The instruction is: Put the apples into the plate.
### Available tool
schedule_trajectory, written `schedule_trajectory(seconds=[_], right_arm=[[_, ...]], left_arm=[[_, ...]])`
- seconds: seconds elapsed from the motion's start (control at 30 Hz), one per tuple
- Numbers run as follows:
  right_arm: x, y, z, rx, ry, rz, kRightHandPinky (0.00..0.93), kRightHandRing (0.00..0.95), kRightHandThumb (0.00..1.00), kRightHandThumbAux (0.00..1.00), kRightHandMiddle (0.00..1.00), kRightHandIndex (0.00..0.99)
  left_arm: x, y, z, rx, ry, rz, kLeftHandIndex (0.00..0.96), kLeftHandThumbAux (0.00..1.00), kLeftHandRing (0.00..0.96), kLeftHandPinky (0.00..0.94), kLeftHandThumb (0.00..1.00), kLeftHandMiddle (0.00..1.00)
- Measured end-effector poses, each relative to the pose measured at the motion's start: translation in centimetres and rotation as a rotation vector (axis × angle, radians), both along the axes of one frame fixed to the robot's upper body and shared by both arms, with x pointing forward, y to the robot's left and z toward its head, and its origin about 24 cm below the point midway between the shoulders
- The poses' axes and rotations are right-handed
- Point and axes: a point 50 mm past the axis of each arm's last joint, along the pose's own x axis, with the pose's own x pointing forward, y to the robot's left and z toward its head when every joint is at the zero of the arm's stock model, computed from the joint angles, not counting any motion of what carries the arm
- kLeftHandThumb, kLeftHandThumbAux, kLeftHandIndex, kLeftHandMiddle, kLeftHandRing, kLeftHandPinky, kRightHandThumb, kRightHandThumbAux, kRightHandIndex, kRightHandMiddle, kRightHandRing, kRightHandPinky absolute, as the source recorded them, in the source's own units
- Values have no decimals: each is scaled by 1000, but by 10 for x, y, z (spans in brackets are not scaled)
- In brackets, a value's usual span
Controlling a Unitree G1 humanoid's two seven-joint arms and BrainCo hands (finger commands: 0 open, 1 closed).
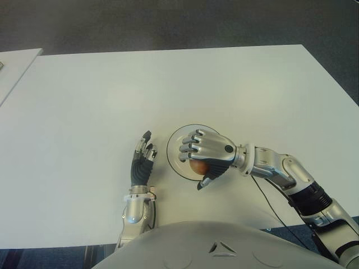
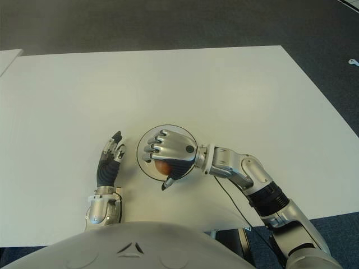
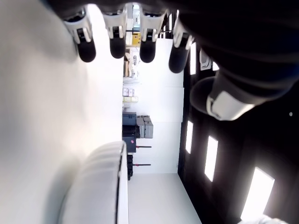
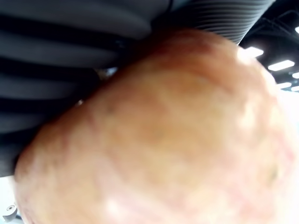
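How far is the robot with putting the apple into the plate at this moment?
Nearly done, not finished. The right hand is closed on an apple and is over the plate. Whether the apple already touches the plate cannot be told. What is left: open the fingers and pull the hand away. The left hand is open and empty beside the plate, on its left. No other apple shows on the table.
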Motion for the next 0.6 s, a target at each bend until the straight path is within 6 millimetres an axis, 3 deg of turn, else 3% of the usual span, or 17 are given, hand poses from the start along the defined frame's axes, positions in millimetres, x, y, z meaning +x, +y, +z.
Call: schedule_trajectory(seconds=[0.6], right_arm=[[1,3,-3,6,15,10,862,849,712,708,817,440]], left_arm=[[1,-2,2,12,1,6,192,517,68,99,96,103]])
